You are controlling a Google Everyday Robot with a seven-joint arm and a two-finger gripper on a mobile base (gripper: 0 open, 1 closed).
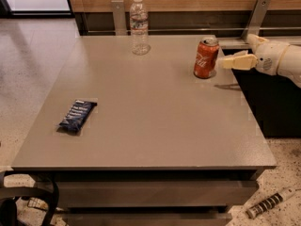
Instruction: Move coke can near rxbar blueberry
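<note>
While the coke can [206, 58] is standing upright at the far right edge of the table [155, 126], well apart from the rxbar blueberry [77, 117] lying near the left edge, the gripper [237, 61] is hovering just beside the can, aperture not discernible, leaving grasp and transfer outstanding.

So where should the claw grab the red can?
Grip the coke can around the middle of its round side, coming from the right. It stands upright near the right edge of the table, and the claw hovers just right of it, at can height.
</note>
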